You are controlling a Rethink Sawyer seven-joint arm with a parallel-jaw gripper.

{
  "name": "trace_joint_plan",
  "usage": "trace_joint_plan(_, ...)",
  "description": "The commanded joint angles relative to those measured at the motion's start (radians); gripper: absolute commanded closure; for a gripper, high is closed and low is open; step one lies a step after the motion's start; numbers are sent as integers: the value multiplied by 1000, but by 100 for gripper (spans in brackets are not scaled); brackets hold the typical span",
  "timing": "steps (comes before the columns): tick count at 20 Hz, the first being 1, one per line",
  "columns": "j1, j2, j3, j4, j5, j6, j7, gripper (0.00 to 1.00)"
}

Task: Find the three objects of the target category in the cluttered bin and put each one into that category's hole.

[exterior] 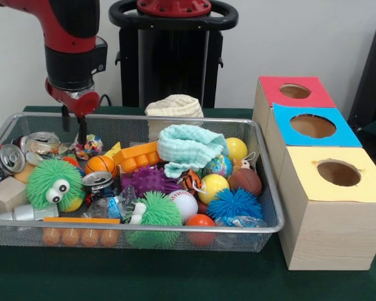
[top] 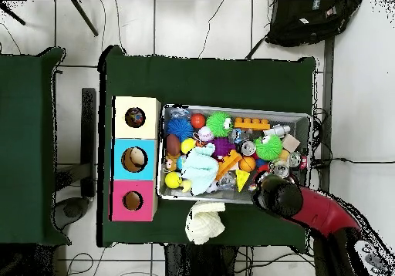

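Here the gripper [exterior: 74, 127] hangs over the bin's [exterior: 266, 179] far corner, its two fingers [exterior: 82, 132] almost fully open and holding nothing, just above a colourful crumpled wrapper. Balls [exterior: 213, 186], a teal cloth [exterior: 187, 148] and an orange block [exterior: 135, 157] crowd the bin. Beside it stand three boxes with holes: red [exterior: 296, 91], blue [exterior: 313, 126], yellow [exterior: 339, 173].

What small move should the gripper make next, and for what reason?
Probably a short descent. The gripper hangs at the wire mesh bin's far corner, above a colourful crumpled wrapper beside crushed drink cans; its two thin fingers are almost fully open and hold nothing. Which category is the target, the pictures do not tell.
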Motion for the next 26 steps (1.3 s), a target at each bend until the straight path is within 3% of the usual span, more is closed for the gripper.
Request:
trace_joint_plan(1, -15, 61, 109, 36, -27, -90, 39, 0)
trace_joint_plan(26, -59, 117, 114, 69, -74, -80, 12, 0)
